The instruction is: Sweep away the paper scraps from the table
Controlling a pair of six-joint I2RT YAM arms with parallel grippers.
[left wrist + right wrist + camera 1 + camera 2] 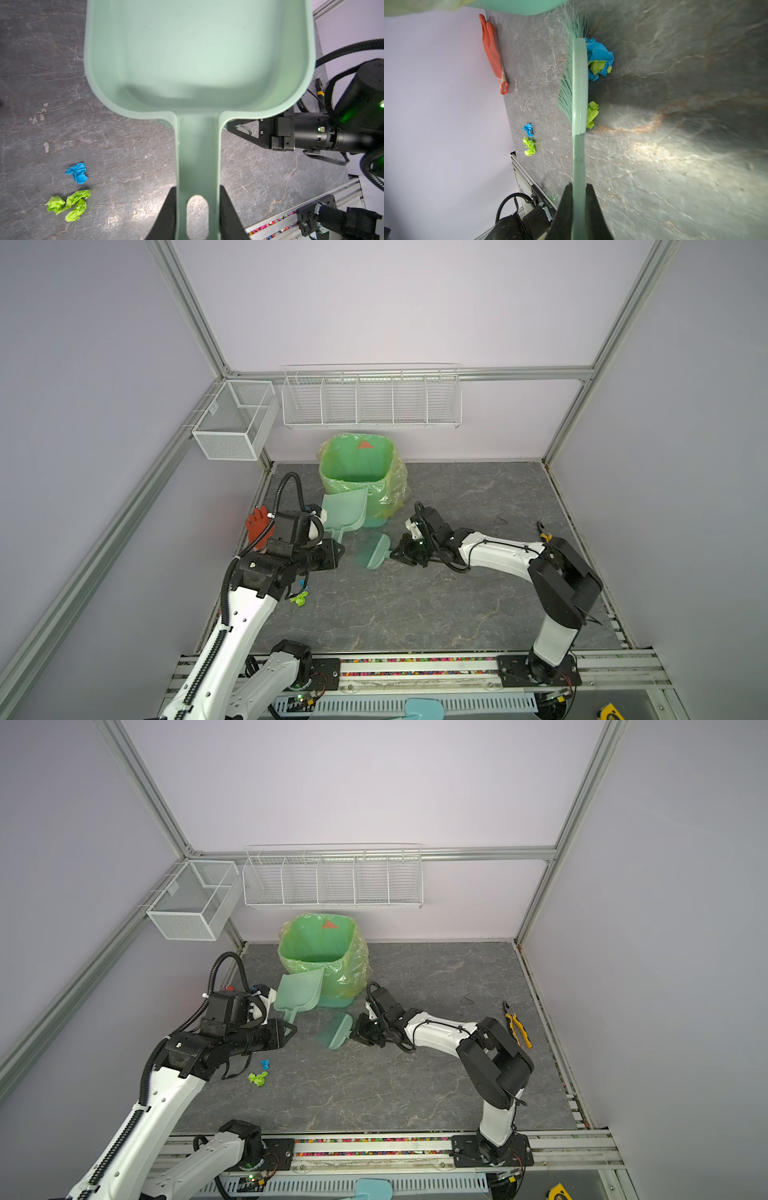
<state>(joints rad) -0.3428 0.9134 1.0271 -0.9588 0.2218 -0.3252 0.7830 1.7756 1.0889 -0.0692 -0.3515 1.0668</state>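
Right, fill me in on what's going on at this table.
Two robot arms are cleaning up paper scraps on the table. The left claw grips the handle of a dustpan, which is empty and close to the bin. The right claw grips a brush, and the right wrist view shows two scraps right beside its head. More blue and green scraps lie by the left arm. None are in the dustpan yet.

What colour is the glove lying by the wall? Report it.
The glove is orange-red, paler near the cuff; clearest in the right wrist view.
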